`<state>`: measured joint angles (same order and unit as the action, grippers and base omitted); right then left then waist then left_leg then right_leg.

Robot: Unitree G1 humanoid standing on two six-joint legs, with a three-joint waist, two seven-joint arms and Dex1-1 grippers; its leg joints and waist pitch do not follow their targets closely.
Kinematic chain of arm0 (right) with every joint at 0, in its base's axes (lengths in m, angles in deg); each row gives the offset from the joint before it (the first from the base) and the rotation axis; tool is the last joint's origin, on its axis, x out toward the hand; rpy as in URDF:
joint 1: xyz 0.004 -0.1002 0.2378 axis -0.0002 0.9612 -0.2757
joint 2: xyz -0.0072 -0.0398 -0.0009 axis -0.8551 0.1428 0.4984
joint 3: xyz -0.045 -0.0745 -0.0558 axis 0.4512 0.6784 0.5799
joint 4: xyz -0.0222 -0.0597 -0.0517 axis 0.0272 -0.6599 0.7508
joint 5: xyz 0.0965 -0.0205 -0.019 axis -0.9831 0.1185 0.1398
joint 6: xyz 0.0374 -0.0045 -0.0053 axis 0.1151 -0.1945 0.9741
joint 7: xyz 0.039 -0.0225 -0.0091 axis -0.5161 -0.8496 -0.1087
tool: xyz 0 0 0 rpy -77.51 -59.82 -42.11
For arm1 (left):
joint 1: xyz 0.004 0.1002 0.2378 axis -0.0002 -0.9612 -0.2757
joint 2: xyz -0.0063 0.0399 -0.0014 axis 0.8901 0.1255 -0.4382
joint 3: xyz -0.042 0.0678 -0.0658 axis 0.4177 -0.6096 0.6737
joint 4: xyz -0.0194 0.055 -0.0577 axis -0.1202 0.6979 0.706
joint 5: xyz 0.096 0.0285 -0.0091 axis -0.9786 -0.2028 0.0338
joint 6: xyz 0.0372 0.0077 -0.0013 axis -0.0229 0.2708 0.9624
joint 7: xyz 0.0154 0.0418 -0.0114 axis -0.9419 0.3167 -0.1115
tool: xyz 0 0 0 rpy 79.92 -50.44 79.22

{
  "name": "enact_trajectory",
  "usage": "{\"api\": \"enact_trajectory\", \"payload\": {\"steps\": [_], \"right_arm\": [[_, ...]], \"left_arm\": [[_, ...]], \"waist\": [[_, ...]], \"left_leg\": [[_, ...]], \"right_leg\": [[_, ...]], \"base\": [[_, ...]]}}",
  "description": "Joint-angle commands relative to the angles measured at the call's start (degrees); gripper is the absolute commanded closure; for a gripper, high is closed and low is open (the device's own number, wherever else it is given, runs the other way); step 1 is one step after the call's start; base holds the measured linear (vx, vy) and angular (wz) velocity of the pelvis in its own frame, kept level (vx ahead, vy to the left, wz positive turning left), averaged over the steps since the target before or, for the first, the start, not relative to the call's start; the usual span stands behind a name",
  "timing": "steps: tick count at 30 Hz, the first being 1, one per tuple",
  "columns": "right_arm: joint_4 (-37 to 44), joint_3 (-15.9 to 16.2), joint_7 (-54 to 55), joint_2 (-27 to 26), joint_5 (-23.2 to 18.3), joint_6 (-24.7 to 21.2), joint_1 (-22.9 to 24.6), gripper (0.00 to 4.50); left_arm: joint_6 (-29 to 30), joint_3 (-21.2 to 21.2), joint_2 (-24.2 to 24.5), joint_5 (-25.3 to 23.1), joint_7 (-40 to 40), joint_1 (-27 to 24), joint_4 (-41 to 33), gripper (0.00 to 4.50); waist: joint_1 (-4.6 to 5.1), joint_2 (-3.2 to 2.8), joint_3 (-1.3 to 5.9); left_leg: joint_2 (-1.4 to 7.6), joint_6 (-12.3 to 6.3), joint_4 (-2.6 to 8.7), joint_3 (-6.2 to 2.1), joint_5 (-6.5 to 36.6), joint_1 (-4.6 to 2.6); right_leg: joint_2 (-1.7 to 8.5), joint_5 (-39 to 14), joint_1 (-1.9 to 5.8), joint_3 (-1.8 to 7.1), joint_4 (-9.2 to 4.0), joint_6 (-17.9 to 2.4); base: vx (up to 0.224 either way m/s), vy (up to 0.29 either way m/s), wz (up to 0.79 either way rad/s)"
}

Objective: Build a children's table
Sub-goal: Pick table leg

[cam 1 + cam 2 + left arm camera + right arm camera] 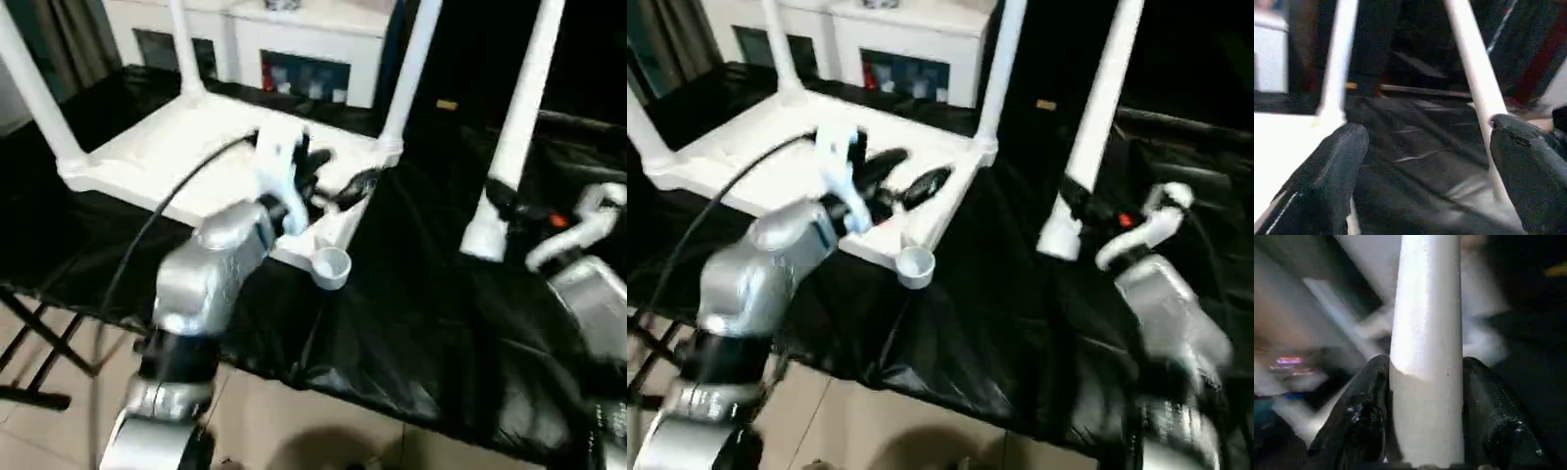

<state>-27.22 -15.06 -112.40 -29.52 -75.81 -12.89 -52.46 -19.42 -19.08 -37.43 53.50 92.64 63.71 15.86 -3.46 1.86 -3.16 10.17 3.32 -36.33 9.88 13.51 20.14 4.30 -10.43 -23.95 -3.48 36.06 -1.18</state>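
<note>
Here, the children's table (186, 147) was seen lying upside down on a black-covered work surface (411, 323), its ribbed underside up and three legs already standing in corner sockets. The fourth, near corner socket (331, 264) was seen open, close to the near edge of the black surface.

The left arm was stretched forward over the upturned tabletop, and the left gripper (896, 176) was held well above the tabletop's near right part with its black fingers (1327, 176) spread wide and nothing between them.

The right arm was bent in from the right, and the right gripper (1425, 426) was closed around the thick lower end of the loose leg (514, 127). That leg was held nearly upright, tilted slightly, to the right of the tabletop and apart from it. Its foot end hung clear of the black cover.

Bare black cover lay between the held leg and the open socket. A white cabinet (294, 49) stood behind the table.
</note>
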Motion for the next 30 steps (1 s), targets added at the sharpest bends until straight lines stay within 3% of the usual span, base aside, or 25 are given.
{"api": "enact_trajectory", "payload": {"steps": [1,4,6,8,9,10,14,15,17,22,24,28,29,30], "right_arm": [[5.80,1.60,-2.76,0.05,-5.71,-2.81,0.21,2.65],[10.86,4.44,-5.03,0.29,-9.74,-7.54,2.33,2.65],[14.27,6.79,-6.66,0.37,-9.60,-10.18,4.13,2.65],[16.81,10.49,-7.38,-0.26,-6.80,-10.26,5.30,2.65],[16.81,10.49,-7.38,-0.26,-6.80,-10.26,5.30,2.65],[17.13,13.12,-7.65,-0.22,-4.24,-9.43,5.61,2.65],[18.04,16.66,-6.86,0.44,-2.48,-8.68,6.17,2.65],[18.29,17.46,-6.60,0.87,-2.54,-8.65,6.27,2.65],[18.64,18.07,-6.67,1.13,-2.67,-8.86,6.32,2.65],[19.85,19.82,-5.95,0.83,-2.09,-9.47,6.01,2.65],[19.67,20.04,-3.78,0.38,-1.17,-10.56,5.19,2.65],[19.20,19.95,-1.37,-0.36,-0.79,-10.64,4.47,2.65],[19.04,20.06,-1.17,-0.46,-0.72,-10.06,4.47,2.65],[18.87,20.05,-0.94,-0.67,-0.59,-9.64,4.39,2.65]], "left_arm": [[2.77,0.54,-0.96,2.48,0.22,1.69,0.51,0.00],[6.34,1.62,-2.28,6.90,0.75,3.69,0.80,0.00],[7.62,2.18,-3.27,8.77,0.98,4.68,0.87,0.00],[10.09,3.31,-4.31,11.19,1.36,5.89,1.17,0.00],[10.09,3.31,-4.31,11.19,1.36,5.89,1.17,0.00],[11.14,4.07,-4.82,12.82,1.67,6.25,1.11,0.00],[12.28,5.80,-5.55,14.97,1.20,6.68,0.90,0.00],[12.89,6.39,-5.78,15.56,0.57,6.74,0.92,0.00],[13.12,6.39,-5.69,15.39,0.24,6.69,0.99,0.00],[12.39,8.78,-7.28,14.66,-5.90,6.72,2.88,0.48],[12.77,10.27,-7.97,15.06,-8.20,7.40,3.52,0.74],[12.86,11.38,-9.16,15.76,-10.21,7.34,3.24,0.94],[12.84,11.54,-9.59,15.71,-10.84,7.12,3.05,1.19],[12.78,11.69,-9.91,15.84,-11.07,7.01,3.07,1.26]], "waist": [[-0.53,0.48,3.80],[-0.80,0.44,3.68],[-0.94,0.49,3.50],[-1.14,0.60,3.61],[-1.22,0.64,3.58],[-1.15,0.84,3.62],[-1.44,0.81,3.62],[-1.56,1.38,3.67],[-1.81,0.96,3.66],[-1.90,0.97,3.77],[-1.82,1.45,3.87],[-1.85,1.41,3.94],[-1.92,1.40,3.90],[-1.81,1.75,3.92]], "left_leg": [[2.28,-6.92,4.41,-0.70,1.50,0.57],[2.17,-5.26,4.39,-0.50,2.86,0.17],[2.21,-4.51,4.55,-0.61,3.34,0.47],[2.36,-3.41,4.63,-0.74,2.78,0.43],[2.31,-3.27,4.62,-0.70,2.35,0.47],[2.34,-3.10,4.69,-0.82,1.83,0.68],[2.34,-3.01,4.66,-0.81,0.68,0.67],[2.32,-3.31,4.61,-0.75,-0.09,0.72],[2.42,-3.58,4.64,-0.84,-0.97,0.64],[2.45,-4.18,4.57,-0.84,-2.00,0.61],[2.51,-4.76,4.51,-0.89,-3.81,0.64],[2.49,-5.48,4.36,-0.85,-4.97,0.68],[2.50,-5.74,4.34,-0.82,-5.22,0.70],[2.52,-5.95,4.29,-0.75,-5.23,0.69]], "right_leg": [[3.43,-9.18,4.03,2.30,-4.45,-13.61],[3.52,-13.39,3.68,2.36,-4.98,-12.64],[3.51,-15.20,3.80,2.27,-5.29,-11.43],[3.72,-15.68,3.70,2.24,-5.25,-10.51],[3.72,-15.34,3.65,2.32,-5.36,-10.26],[3.75,-14.77,3.79,2.27,-5.15,-10.16],[3.82,-13.61,3.75,2.37,-5.13,-9.74],[3.77,-12.55,3.84,2.36,-5.04,-9.59],[3.82,-11.33,3.74,2.39,-4.83,-9.84],[3.88,-8.16,3.91,2.38,-4.62,-10.97],[3.87,-5.33,4.02,2.42,-4.26,-11.79],[4.01,-4.69,4.05,2.39,-4.10,-12.30],[4.01,-4.36,4.02,2.41,-4.08,-12.50],[3.94,-4.26,4.01,2.42,-4.10,-12.50]], "base": [[0.000,0.000,0.00],[0.000,0.000,0.00],[0.000,0.000,0.00],[0.000,0.000,0.00],[0.000,0.000,0.00],[0.000,0.000,0.00],[0.000,0.000,0.00],[0.000,0.000,0.00],[0.000,0.000,0.00],[0.000,0.000,0.00],[0.000,0.000,0.00],[0.000,0.000,0.00],[0.000,0.000,0.00],[0.000,0.000,0.00]]}}
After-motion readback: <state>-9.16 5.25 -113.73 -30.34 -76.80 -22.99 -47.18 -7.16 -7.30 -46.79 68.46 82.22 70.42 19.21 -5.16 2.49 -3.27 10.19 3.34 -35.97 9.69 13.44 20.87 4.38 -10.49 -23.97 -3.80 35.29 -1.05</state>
